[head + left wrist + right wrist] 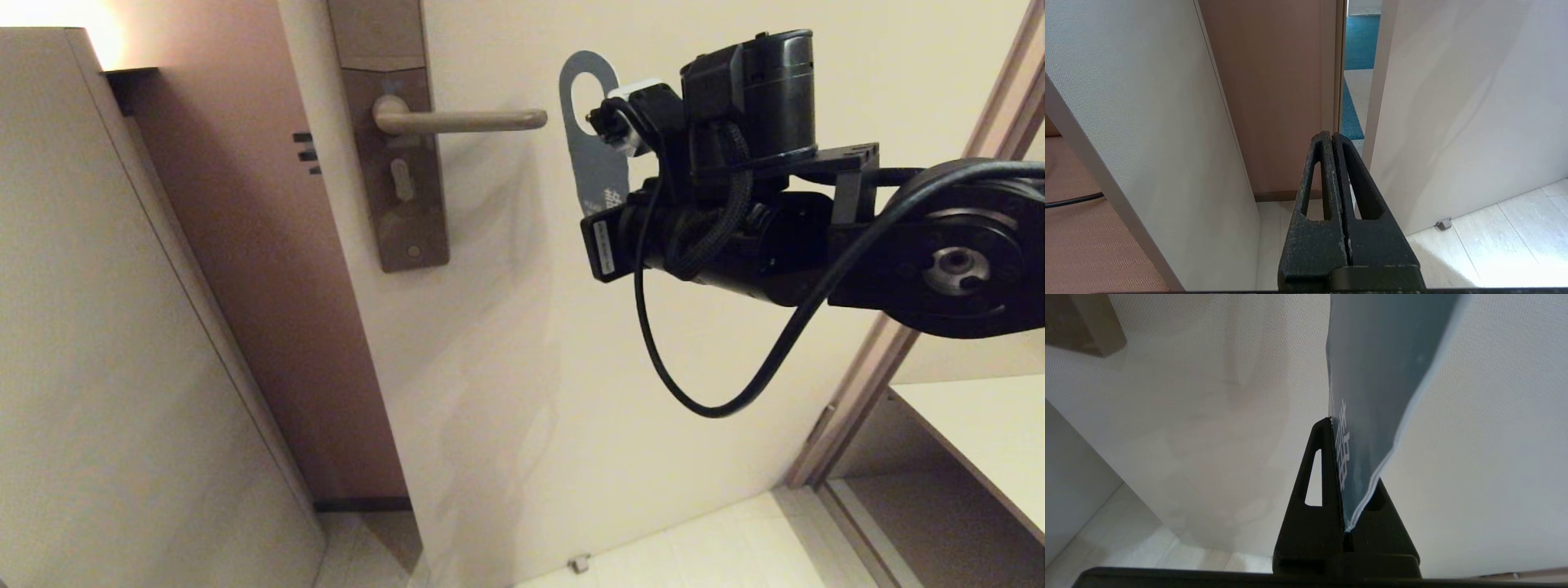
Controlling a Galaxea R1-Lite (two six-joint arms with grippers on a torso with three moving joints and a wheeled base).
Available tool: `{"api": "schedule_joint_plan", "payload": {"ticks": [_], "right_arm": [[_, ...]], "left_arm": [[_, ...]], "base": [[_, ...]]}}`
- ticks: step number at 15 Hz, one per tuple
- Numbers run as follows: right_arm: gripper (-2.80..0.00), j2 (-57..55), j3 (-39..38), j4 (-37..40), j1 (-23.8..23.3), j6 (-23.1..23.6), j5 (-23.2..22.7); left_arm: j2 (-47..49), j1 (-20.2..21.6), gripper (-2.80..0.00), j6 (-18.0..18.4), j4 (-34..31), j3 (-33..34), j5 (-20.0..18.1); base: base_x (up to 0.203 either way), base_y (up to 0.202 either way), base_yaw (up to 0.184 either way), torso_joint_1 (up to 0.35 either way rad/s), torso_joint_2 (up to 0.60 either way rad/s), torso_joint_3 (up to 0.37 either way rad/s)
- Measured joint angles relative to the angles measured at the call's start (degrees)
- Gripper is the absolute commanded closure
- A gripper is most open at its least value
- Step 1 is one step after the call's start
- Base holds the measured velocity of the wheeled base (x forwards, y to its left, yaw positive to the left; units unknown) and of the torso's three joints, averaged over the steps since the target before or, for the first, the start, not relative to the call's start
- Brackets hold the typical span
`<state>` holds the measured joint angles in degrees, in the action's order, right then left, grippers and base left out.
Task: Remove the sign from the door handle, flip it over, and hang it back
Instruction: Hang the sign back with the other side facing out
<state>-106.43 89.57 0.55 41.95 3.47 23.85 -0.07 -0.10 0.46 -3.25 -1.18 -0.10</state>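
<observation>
The sign point(594, 167) shows its blue-grey side and stands upright in the air, its oval hole at the top. It is just right of the rounded end of the door handle point(461, 121) and clear of it. The handle is a level brownish lever on a tall plate point(404, 204). My right gripper point(1336, 428) is shut on the lower end of the sign point(1376, 375), near its white lettering. In the head view the right wrist hides the fingers. My left gripper point(1331, 136) is shut on nothing, parked low and pointing at the gap beside the door.
The cream door point(506, 343) stands ajar, with a brown frame point(269, 286) and a pale wall panel point(98, 327) to its left. A small door stop point(579, 563) sits on the tiled floor. A loop of black cable point(710, 408) hangs under the right arm. A shelf point(980, 425) is at the right.
</observation>
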Motion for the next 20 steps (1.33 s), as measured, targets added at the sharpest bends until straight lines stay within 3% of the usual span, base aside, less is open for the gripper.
{"api": "schedule_joint_plan", "payload": {"ticks": [20], "right_arm": [[0.0, -4.7, 4.0, -0.1, 0.9, 0.2, 0.5]], "left_arm": [[0.0, 0.0, 0.0, 0.0, 0.0, 0.0, 0.0]], "base": [[0.0, 0.0, 0.0, 0.0, 0.0, 0.0]]}}
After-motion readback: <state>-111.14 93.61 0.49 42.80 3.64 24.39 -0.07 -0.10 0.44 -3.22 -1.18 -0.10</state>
